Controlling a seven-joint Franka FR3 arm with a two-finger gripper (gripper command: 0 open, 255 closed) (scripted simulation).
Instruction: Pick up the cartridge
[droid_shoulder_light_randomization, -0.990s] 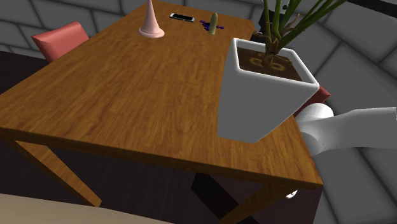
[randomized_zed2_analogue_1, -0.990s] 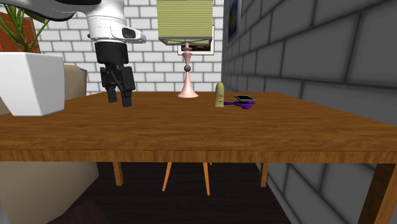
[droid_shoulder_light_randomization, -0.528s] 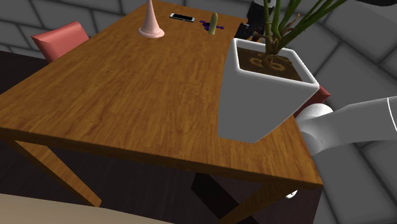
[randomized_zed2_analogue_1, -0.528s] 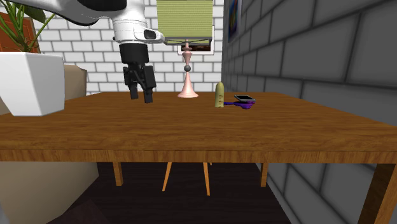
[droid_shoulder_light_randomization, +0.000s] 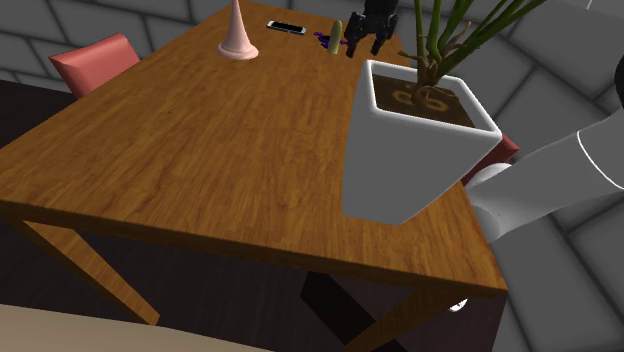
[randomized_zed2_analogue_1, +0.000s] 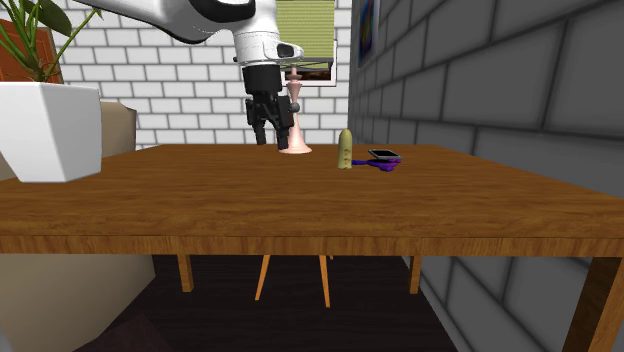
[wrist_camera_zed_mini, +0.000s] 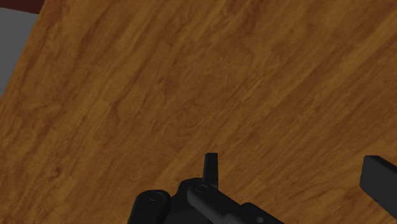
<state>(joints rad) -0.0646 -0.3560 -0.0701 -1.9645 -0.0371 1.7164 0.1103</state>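
The cartridge (droid_shoulder_light_randomization: 336, 35) is a small olive-green, bullet-shaped piece standing upright near the far end of the wooden table (droid_shoulder_light_randomization: 200, 140). In the second exterior view the cartridge (randomized_zed2_analogue_1: 345, 148) stands beside a purple item. My black gripper (droid_shoulder_light_randomization: 364, 48) hangs above the table just to the shoulder view's right of the cartridge, apart from it. In the second exterior view the gripper (randomized_zed2_analogue_1: 272, 140) hovers left of the cartridge, in front of the lamp. The wrist view has the gripper (wrist_camera_zed_mini: 292, 164) open over bare wood, nothing between its fingers (wrist_camera_zed_mini: 210, 167).
A big white planter (droid_shoulder_light_randomization: 420, 140) with a green plant stands at the table's near right edge. A pink-based lamp (droid_shoulder_light_randomization: 238, 40), a phone (droid_shoulder_light_randomization: 286, 27) and a purple item (droid_shoulder_light_randomization: 325, 38) sit at the far end. A red chair (droid_shoulder_light_randomization: 95, 60) stands at the left.
The arm has swung the gripper across the table toward the cartridge, rightward in the second exterior view; in the shoulder view it has come out from behind the plant.
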